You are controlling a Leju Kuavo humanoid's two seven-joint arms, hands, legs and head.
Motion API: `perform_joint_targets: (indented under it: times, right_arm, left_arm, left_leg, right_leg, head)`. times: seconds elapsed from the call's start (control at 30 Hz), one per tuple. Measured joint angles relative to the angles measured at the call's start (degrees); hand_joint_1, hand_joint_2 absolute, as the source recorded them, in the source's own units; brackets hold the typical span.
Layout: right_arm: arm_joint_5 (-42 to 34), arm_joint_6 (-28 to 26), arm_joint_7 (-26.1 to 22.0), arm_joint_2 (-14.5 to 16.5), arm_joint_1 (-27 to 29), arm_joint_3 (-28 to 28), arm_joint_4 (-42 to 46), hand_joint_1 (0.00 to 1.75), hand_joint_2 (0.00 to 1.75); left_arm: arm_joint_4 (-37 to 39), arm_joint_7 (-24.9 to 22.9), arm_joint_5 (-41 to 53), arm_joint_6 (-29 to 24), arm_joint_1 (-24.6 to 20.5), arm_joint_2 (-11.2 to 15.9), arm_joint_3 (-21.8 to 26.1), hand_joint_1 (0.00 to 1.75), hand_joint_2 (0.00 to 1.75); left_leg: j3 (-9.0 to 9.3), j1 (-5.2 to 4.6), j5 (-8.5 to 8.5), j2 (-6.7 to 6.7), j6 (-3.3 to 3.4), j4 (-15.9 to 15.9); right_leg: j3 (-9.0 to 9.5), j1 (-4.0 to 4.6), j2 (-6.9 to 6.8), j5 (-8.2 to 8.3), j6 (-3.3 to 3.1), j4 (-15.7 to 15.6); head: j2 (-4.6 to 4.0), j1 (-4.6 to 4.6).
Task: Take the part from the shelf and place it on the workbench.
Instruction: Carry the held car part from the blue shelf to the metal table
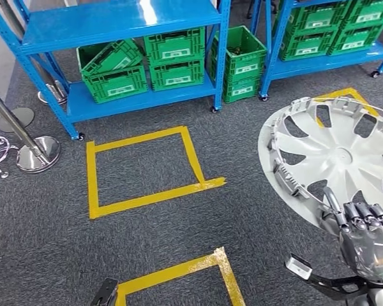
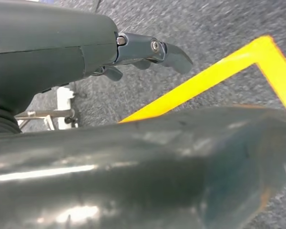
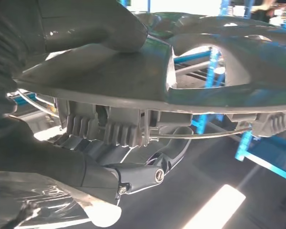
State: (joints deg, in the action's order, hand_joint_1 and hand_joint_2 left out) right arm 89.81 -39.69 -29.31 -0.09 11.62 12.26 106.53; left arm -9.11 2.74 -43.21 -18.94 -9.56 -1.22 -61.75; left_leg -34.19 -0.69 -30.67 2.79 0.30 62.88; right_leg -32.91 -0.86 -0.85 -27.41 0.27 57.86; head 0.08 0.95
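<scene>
At lower right of the head view, the right hand (image 1: 367,239) grips the silver wheel cover (image 1: 324,159) by its rim, fingers (image 1: 360,212) curled over the edge. The left hand (image 2: 148,50) hangs empty, fingers loosely extended above the grey carpet (image 1: 180,217). Carrying it well likely means keeping the cover level and the grip firm until the bench appears.
</scene>
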Motion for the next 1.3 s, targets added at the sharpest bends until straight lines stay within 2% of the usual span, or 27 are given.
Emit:
perform_joint_targets:
  times: [0.07,0.1,0.13,0.17,0.2,0.27,0.33,0.4,0.43,0.47,0.5,0.57,0.6,0.63,0.67,0.7,0.77,0.83,0.87,0.93,1.0,1.07,1.13,1.17,1.2,1.23,1.3]
  right_arm:
    - [0.0,0.0,0.1,0.0,0.0,0.0,0.0,1.75,1.75]
    - [0.0,0.0,0.1,0.0,0.1,0.0,0.0,1.75,1.75]
    - [0.0,0.0,0.1,0.0,0.2,0.0,0.0,1.75,1.75]
    - [0.0,0.0,0.0,0.0,0.2,0.0,0.0,1.75,1.75]
    - [0.0,0.0,0.0,0.0,0.3,0.0,0.0,1.75,1.75]
    - [0.0,0.0,0.0,0.0,0.4,0.0,0.0,1.75,1.75]
    - [0.0,0.0,0.0,0.0,0.5,0.1,0.0,1.75,1.75]
    - [0.0,0.0,-0.1,0.0,0.8,0.1,0.0,1.75,1.75]
    - [0.0,0.0,-0.1,0.0,1.0,0.2,0.0,1.75,1.75]
    - [0.0,0.0,-0.2,0.0,1.2,0.2,0.1,1.75,1.75]
    - [0.0,0.0,-0.2,0.0,1.3,0.2,0.1,1.75,1.75]
    - [0.0,0.0,-0.3,0.0,1.4,0.3,0.1,1.75,1.75]
    - [0.0,0.0,-0.4,0.0,1.4,0.3,0.1,1.75,1.75]
    - [0.0,0.0,-0.4,0.0,1.4,0.3,0.1,1.75,1.75]
    - [0.0,0.0,-0.4,0.0,1.4,0.4,0.1,1.75,1.75]
    - [0.0,0.0,-0.4,0.0,1.4,0.5,0.1,1.75,1.75]
    - [0.0,0.0,-0.4,0.0,1.3,0.5,0.1,1.75,1.75]
    - [0.0,0.0,-0.4,0.0,1.1,0.5,0.1,1.75,1.75]
    - [0.0,0.0,-0.4,0.0,1.0,0.5,0.2,1.75,1.75]
    - [0.0,0.0,-0.3,0.0,1.0,0.6,0.2,1.75,1.75]
    - [0.0,0.0,-0.3,0.0,1.0,0.7,0.2,1.75,1.75]
    - [0.0,0.0,-0.4,0.0,0.9,0.7,0.1,1.75,1.75]
    - [0.0,0.0,-0.4,0.0,0.8,0.8,0.1,1.75,1.75]
    - [0.0,0.0,-0.5,0.0,0.8,0.8,0.1,1.75,1.75]
    - [0.0,0.0,-0.5,0.0,0.9,0.9,0.1,1.75,1.75]
    - [0.0,0.0,-0.5,0.0,0.9,1.0,0.1,1.75,1.75]
    - [0.0,0.0,-0.6,0.0,1.0,1.1,0.2,1.75,1.75]
  left_arm:
    - [0.0,-0.1,0.0,0.0,0.2,0.1,0.0,0.00,0.00]
    - [0.0,-0.1,0.0,0.0,0.3,0.1,0.0,0.00,0.00]
    - [0.0,-0.2,0.0,0.0,0.4,0.1,-0.1,0.00,0.00]
    - [0.0,-0.2,0.0,0.1,0.4,0.1,-0.1,0.00,0.00]
    - [0.0,-0.2,0.0,0.1,0.4,0.2,-0.1,0.00,0.00]
    - [0.0,-0.3,0.1,0.2,0.4,0.4,-0.3,0.00,0.00]
    - [0.0,-0.4,0.3,0.3,0.4,0.5,-0.4,0.00,0.00]
    - [0.0,-0.5,0.5,0.5,0.3,0.5,-0.6,0.00,0.00]
    - [0.0,-0.5,0.6,0.5,0.3,0.4,-0.7,0.00,0.00]
    - [0.0,-0.5,0.7,0.6,0.2,0.4,-0.7,0.00,0.00]
    - [0.0,-0.6,0.7,0.6,0.2,0.5,-0.8,0.00,0.00]
    - [0.0,-0.6,0.8,0.6,0.4,0.6,-0.9,0.00,0.00]
    - [0.0,-0.6,0.9,0.7,0.5,0.6,-1.0,0.00,0.00]
    - [0.0,-0.6,0.9,0.7,0.5,0.6,-1.1,0.00,0.00]
    - [0.0,-0.6,1.0,0.7,0.5,0.6,-1.2,0.00,0.00]
    - [0.0,-0.6,1.0,0.7,0.4,0.6,-1.3,0.00,0.00]
    - [0.0,-0.6,1.1,0.7,0.2,0.6,-1.5,0.00,0.00]
    - [0.0,-0.6,1.1,0.7,0.1,0.6,-1.6,0.00,0.00]
    - [0.0,-0.7,1.1,0.7,0.1,0.6,-1.7,0.00,0.00]
    - [0.0,-0.7,1.1,0.6,0.0,0.6,-1.8,0.00,0.00]
    - [0.0,-0.7,1.1,0.6,-0.2,0.6,-1.8,0.00,0.00]
    - [0.0,-0.7,1.2,0.5,-0.2,0.7,-1.8,0.00,0.00]
    - [0.0,-0.9,1.2,0.5,0.1,0.6,-1.9,0.00,0.00]
    - [0.0,-1.0,1.2,0.5,0.1,0.6,-2.0,0.00,0.00]
    - [0.0,-1.1,1.2,0.5,0.2,0.6,-2.1,0.00,0.00]
    - [0.0,-1.1,1.2,0.5,0.2,0.6,-2.1,0.00,0.00]
    - [0.0,-1.2,1.2,0.5,0.2,0.6,-2.2,0.00,0.00]
  left_leg:
    - [-2.89,0.41,-3.99,-1.87,-0.55,7.5]
    - [-4.05,0.55,-5.08,-2.10,-0.68,10.5]
    - [-4.44,0.66,-5.07,-2.19,-0.73,11.8]
    - [-3.78,0.75,-3.91,-2.31,-0.69,10.7]
    - [-2.23,0.83,-1.94,-2.70,-0.57,7.7]
    - [1.42,1.04,1.53,-5.17,-0.16,-0.1]
    - [3.04,1.08,2.36,-7.02,0.09,-4.2]
    - [3.02,0.98,2.38,-6.26,0.39,-4.8]
    - [2.98,1.01,2.62,-5.60,0.71,-5.0]
    - [2.96,1.08,2.88,-4.94,1.10,-5.3]
    - [2.91,1.13,3.10,-4.22,1.43,-5.5]
    - [2.72,0.89,3.23,-2.79,1.74,-5.6]
    - [2.63,0.74,3.23,-2.02,1.77,-5.5]
    - [2.59,0.64,3.22,-1.32,1.79,-5.5]
    - [2.56,0.58,3.20,-0.68,1.80,-5.5]
    - [2.57,0.54,3.17,-0.10,1.80,-5.4]
    - [2.59,0.38,2.99,0.94,1.60,-5.2]
    - [2.43,0.02,2.81,1.80,1.16,-4.8]
    - [2.36,-0.15,2.79,2.25,0.94,-4.7]
    - [2.34,-0.12,2.63,2.83,0.49,-4.5]
    - [1.78,0.13,1.10,1.11,-0.13,-2.8]
    - [-0.71,0.42,-2.48,-1.41,-0.64,3.4]
    - [-3.66,0.57,-5.17,-2.13,-0.80,10.4]
    - [-4.17,0.60,-5.04,-2.20,-0.77,11.5]
    - [-3.63,0.63,-3.72,-2.32,-0.67,10.3]
    - [-2.24,0.68,-1.66,-2.72,-0.52,7.3]
    - [1.04,0.91,1.83,-5.21,-0.09,0.0]
  right_leg:
    - [-0.23,-0.08,1.08,0.20,-0.22,0.0]
    - [-0.32,-0.09,1.72,0.28,-0.23,0.0]
    - [-0.39,-0.10,2.40,0.37,-0.18,0.1]
    - [-0.42,-0.11,3.09,0.46,-0.09,0.1]
    - [-0.42,-0.14,3.80,0.55,0.03,0.1]
    - [-0.60,-0.23,5.13,0.75,0.41,0.2]
    - [-1.30,-0.43,6.41,1.14,1.13,0.3]
    - [-1.99,-0.68,7.61,1.66,2.05,0.1]
    - [-2.39,-0.70,7.30,1.58,2.38,0.2]
    - [-3.00,-0.61,6.17,0.88,2.63,1.1]
    - [-4.09,-0.51,4.59,-0.54,2.79,3.2]
    - [-7.27,-0.39,1.75,-4.51,3.01,10.6]
    - [-8.71,-0.40,1.30,-5.95,3.12,14.2]
    - [-9.43,-0.39,1.15,-6.54,3.20,16.4]
    - [-9.23,-0.38,1.07,-6.17,3.23,16.6]
    - [-7.95,-0.38,0.88,-4.93,3.21,14.7]
    - [-3.36,-0.19,-0.74,-1.91,3.04,6.9]
    - [-0.14,0.11,-2.32,-0.67,2.45,1.2]
    - [0.18,0.29,-2.51,-0.88,2.13,0.4]
    - [-0.05,0.18,-1.47,-0.62,1.48,0.4]
    - [-0.11,-0.09,-0.55,-0.33,0.84,0.3]
    - [-0.16,-0.24,0.45,-0.17,0.34,0.2]
    - [-0.24,-0.24,1.78,-0.09,0.11,0.2]
    - [-0.25,-0.24,2.51,-0.05,0.08,0.3]
    - [-0.24,-0.24,3.26,-0.02,0.10,0.3]
    - [-0.21,-0.25,4.00,0.01,0.15,0.3]
    - [-0.31,-0.27,5.44,0.12,0.43,0.5]
  head:
    - [0.00,0.12]
    - [-0.01,0.13]
    - [-0.01,0.12]
    - [-0.01,0.12]
    - [-0.01,0.13]
    - [-0.01,0.09]
    - [-0.01,0.08]
    - [0.00,0.14]
    - [0.00,0.11]
    - [0.00,-0.02]
    - [0.00,-0.21]
    - [0.00,-0.49]
    - [-0.01,-0.50]
    - [-0.01,-0.49]
    - [-0.01,-0.51]
    - [-0.01,-0.50]
    - [-0.01,-0.51]
    - [-0.01,-0.51]
    - [0.00,-0.50]
    - [-0.01,-0.49]
    - [-0.01,-0.37]
    - [-0.01,-0.15]
    - [-0.01,-0.10]
    - [-0.01,-0.10]
    - [-0.01,-0.11]
    - [-0.01,-0.10]
    - [-0.01,-0.15]
